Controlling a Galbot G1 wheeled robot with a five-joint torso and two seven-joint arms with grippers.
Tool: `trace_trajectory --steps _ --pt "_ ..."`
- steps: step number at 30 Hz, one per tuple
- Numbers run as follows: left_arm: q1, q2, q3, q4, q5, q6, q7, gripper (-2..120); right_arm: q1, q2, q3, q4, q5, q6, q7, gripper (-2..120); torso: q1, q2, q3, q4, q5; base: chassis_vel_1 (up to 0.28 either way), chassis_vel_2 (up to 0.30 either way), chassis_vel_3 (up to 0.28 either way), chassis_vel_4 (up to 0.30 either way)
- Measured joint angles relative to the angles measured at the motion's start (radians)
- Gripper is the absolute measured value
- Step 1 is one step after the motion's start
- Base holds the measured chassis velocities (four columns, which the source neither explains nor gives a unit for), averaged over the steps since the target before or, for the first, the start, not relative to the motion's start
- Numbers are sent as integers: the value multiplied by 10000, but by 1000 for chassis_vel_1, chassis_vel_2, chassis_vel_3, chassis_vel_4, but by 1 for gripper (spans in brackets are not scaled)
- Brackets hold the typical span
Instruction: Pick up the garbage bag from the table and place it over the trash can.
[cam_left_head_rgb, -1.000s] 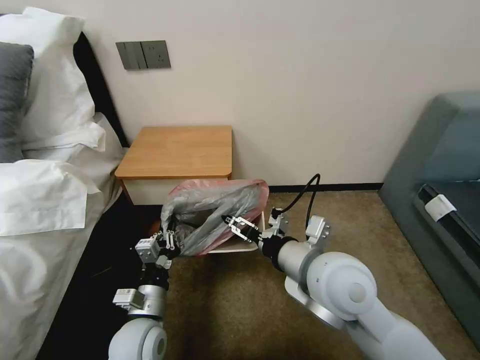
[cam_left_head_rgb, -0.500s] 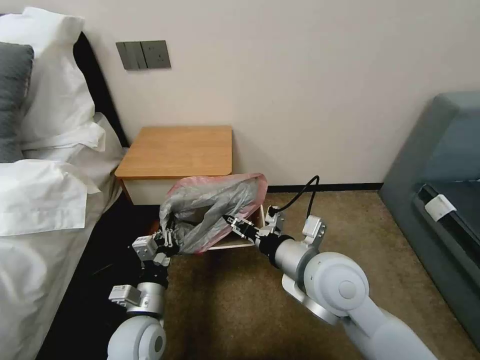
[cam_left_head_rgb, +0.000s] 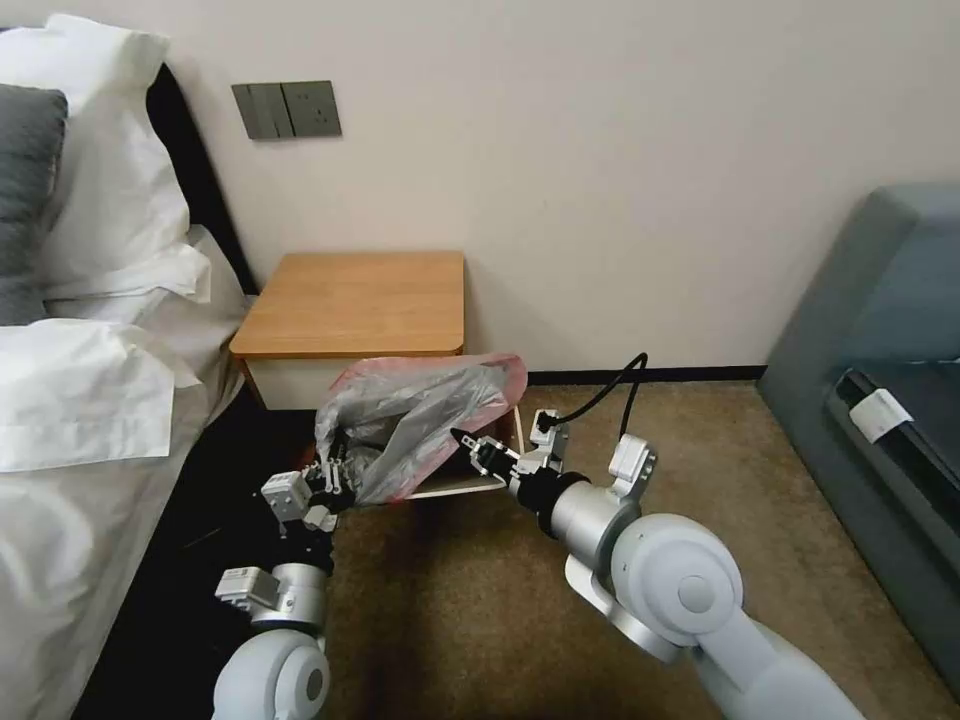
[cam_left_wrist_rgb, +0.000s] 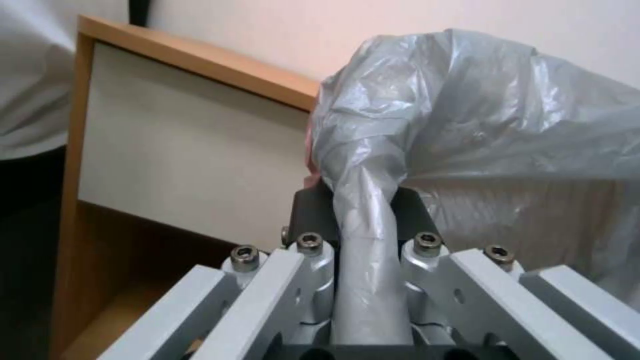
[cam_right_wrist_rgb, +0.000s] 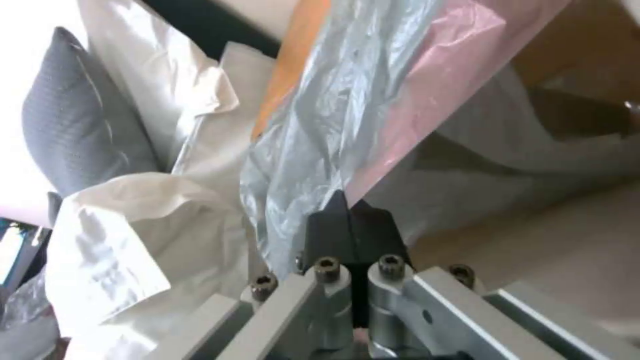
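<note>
The right gripper has risen a little, with the garbage bag (cam_left_head_rgb: 420, 420) still over the trash can (cam_left_head_rgb: 480, 487) below the counter (cam_left_head_rgb: 355, 300); left gripper (cam_left_head_rgb: 335, 472) jaws pinch a bunched fold, right gripper (cam_left_head_rgb: 465, 440) jaws pinch the pink rim; bed close left, open carpet right.

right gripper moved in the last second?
Yes. The right gripper, shut on the garbage bag, has shifted slightly left and up, toward the table.

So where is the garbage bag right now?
In the head view, the thin grey plastic garbage bag with a pink rim hangs stretched between the left claw and right claw, before the orange-brown wooden nightstand.
</note>
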Motion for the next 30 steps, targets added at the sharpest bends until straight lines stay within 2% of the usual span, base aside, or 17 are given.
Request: trace_trajectory --steps 11,19,26,27,30 --pt "-130 0 -184 -63 -552 128 -204 8 -929 -370 190 755 201 -149 620 0 0 0 0 -1 1 0 0 0 0" --pt "-193 -23 -229 -111 -720 198 -306 8 -1510 -509 504 1088 353 -303 627 0 0 0 0 -2 0 0 0 0 0" --pt "-163 -39 -187 -177 -725 212 -297 8 -1383 -413 837 1233 266 -445 545 0 0 0 0 0 0 0 0 0 0" --pt "-150 -37 -188 -194 -724 212 -293 8 -1369 -424 949 1288 281 -449 557 0 0 0 0 0 1 0 0 0 0" --pt "-101 -14 -191 -247 -735 211 -259 8 -1364 -472 1222 1384 321 -330 682 14 0 0 0 0 0 0 0 0 0"
